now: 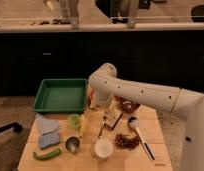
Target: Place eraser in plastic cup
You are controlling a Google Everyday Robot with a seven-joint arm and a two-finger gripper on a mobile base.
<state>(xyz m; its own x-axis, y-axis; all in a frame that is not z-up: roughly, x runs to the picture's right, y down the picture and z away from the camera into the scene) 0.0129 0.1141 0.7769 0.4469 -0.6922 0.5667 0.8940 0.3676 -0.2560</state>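
Hanging low over the middle of the table [29, 146], the gripper [103, 121] has its jaws spread wide, released, with nothing caught between them as far as I can make out. The white arm [145, 95] sweeps in from the right, bends at a round elbow above the tray's far corner and drops straight down.

The eraser [115, 119], pale with dark bands, lies on the wood just beside the gripper, on its right. The cup [74, 120], light green, stands to the left, near the tray's front edge, apart from the eraser.

Between them there's traffic: a yellow piece [83, 125] lies right against the cup's right side, squarely between cup and gripper.

In front of the cup stands a steel cup [72, 144], and a white cup [103, 148] sits just ahead of the gripper. A blue cloth [47, 131] and a green pod [46, 154] fill the left corner. The green tray [41, 95] sits at the back left.

On the right, a brown bowl [128, 105] sits behind the eraser, with a spoon [140, 136] and a dark brown heap [126, 141] lying in front of it.

A small dark mark [157, 164] at the table's near right corner may be writing, but it's too small to read.
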